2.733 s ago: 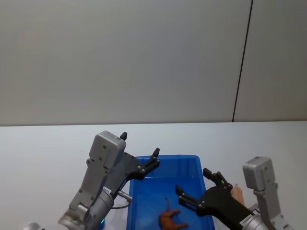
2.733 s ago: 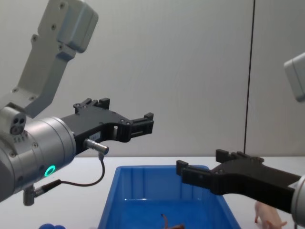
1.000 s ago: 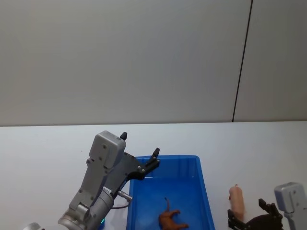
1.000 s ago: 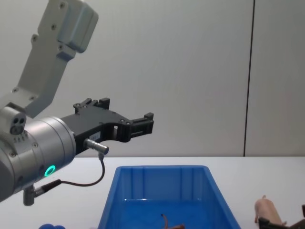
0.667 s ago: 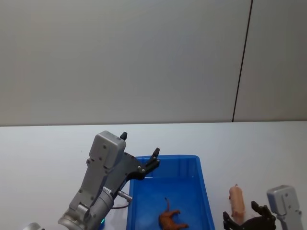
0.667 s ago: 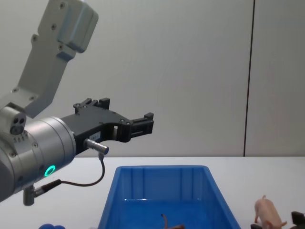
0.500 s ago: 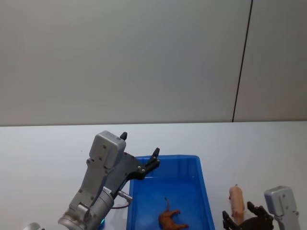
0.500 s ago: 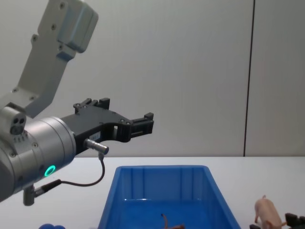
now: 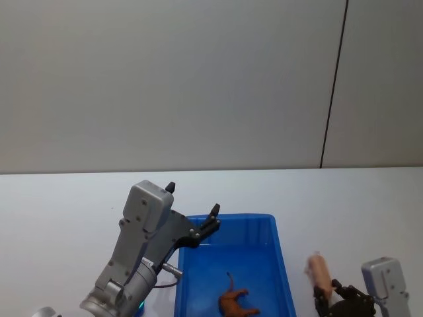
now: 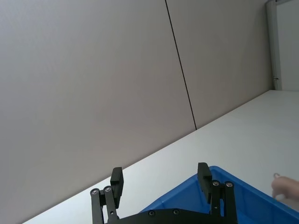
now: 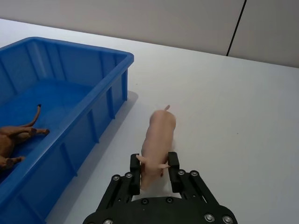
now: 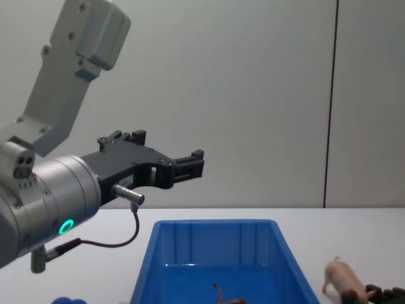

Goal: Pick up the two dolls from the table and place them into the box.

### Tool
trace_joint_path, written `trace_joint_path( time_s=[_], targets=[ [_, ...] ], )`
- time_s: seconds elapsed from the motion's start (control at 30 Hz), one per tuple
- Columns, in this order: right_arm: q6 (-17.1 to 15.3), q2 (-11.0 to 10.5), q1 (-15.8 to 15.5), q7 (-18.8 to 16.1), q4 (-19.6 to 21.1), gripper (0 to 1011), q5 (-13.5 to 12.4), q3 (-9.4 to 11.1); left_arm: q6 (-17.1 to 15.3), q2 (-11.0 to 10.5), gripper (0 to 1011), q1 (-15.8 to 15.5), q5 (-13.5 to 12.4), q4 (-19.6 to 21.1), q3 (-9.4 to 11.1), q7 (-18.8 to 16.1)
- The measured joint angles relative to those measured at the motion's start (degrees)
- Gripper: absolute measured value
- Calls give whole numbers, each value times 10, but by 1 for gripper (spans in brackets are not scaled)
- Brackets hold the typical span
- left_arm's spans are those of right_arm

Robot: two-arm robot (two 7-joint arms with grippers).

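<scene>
The right hand grips the pig by its head, body pointing forward, the box just to its left; the left hand hangs open.

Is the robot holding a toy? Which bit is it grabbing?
Yes. The right claw grips the pink pig by its head end, tail pointing away. The left claw is open and holds nothing.

Bare lab-like test space: plain white table, grey panelled wall.
</scene>
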State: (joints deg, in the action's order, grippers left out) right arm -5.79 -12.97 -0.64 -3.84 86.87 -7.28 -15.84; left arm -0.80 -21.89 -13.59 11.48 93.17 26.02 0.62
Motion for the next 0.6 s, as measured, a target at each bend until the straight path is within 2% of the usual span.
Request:
trace_joint_path(
  time_s=[0.03,0.1,0.6],
  targets=[
    [1,0,0,2,0,340,1,0,0,0,1001,0,0,0,0,0],
    [2,0,-1,3,0,315,2,0,0,0,1001,0,0,0,0,0],
    [19,-1,-8,11,25,315,10,3,0,0,1001,0,0,0,0,0]
  ],
)
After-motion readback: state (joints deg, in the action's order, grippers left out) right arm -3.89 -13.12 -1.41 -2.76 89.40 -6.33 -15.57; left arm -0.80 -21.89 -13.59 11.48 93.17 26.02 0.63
